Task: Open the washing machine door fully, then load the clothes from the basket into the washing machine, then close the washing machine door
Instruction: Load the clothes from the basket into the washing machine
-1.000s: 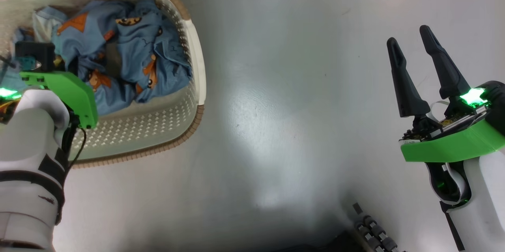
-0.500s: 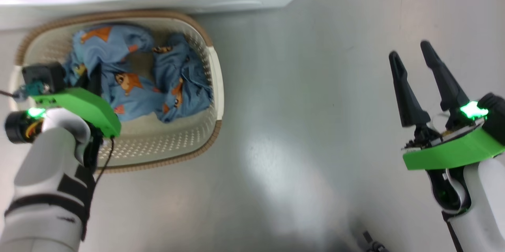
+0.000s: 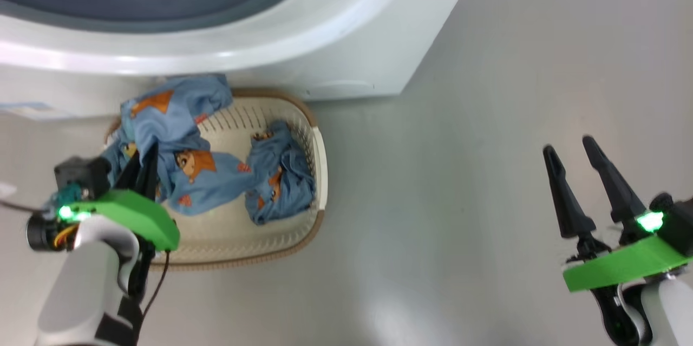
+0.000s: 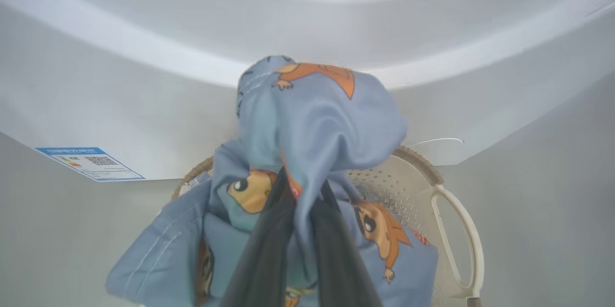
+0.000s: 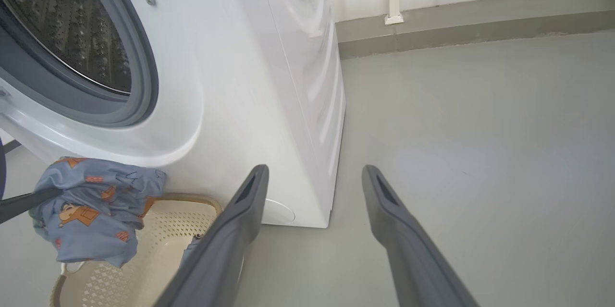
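So one garment (image 3: 162, 118) has been pulled up out of the basket (image 3: 320, 173). Half a second back it was still lying in there. It's clamped tight in the left gripper (image 4: 301, 186) and held over the basket's far-left rim, just below the washing machine (image 3: 352, 37) front. A second garment (image 3: 279, 181) is left inside, on the right. The drum (image 5: 72, 33) mouth is seen uncovered, so loading can probably be started. The right gripper (image 3: 567, 144) is spread wide with nothing in it, well off to the right.
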Controlling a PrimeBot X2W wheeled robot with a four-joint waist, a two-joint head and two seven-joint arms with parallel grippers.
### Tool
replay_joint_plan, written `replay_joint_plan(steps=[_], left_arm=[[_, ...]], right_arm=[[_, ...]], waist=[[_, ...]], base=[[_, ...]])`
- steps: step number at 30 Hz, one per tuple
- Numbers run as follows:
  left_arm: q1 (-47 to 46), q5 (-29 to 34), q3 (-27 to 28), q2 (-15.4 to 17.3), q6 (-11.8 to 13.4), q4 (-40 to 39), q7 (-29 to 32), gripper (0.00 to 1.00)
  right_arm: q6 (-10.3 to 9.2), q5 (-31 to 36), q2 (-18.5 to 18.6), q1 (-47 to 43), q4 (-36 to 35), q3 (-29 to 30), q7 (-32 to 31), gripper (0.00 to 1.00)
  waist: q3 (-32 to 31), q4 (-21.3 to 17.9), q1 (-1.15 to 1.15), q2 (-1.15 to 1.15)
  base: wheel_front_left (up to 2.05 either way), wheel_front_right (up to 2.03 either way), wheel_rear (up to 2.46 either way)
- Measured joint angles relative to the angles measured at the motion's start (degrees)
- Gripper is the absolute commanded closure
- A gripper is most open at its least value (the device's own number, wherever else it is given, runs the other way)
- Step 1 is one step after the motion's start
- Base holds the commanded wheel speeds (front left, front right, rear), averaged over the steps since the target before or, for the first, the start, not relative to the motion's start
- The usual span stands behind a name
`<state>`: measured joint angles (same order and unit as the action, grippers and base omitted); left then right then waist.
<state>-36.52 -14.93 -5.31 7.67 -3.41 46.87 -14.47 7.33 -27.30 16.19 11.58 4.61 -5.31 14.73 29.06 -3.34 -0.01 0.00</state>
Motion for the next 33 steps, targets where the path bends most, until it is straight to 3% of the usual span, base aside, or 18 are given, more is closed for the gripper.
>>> replay_joint_plan(steps=[15,22,33], left_arm=[[20.7,6.5,7.1,-2.4,-0.9,-22.0,-0.2,1.0],[30.5,7.1,10.2,-4.4,0.5,-32.0,-0.1,1.0],[38.1,7.1,9.4,-5.1,2.5,-40.5,-0.1,1.0]], right_arm=[[0.0,0.4,-0.6,-10.5,0.5,2.5,0.0,0.0],[0.0,0.4,-1.4,-12.8,0.2,4.0,0.0,0.0],[0.0,0.5,-1.5,-15.3,0.0,5.8,0.0,0.0]], waist=[[-14.3,0.5,0.0,0.0],[-17.4,0.3,0.0,0.0],[-18.6,0.4,0.0,0.0]], base=[[0.0,0.0,0.0],[0.0,0.0,0.0],[0.0,0.0,0.0]])
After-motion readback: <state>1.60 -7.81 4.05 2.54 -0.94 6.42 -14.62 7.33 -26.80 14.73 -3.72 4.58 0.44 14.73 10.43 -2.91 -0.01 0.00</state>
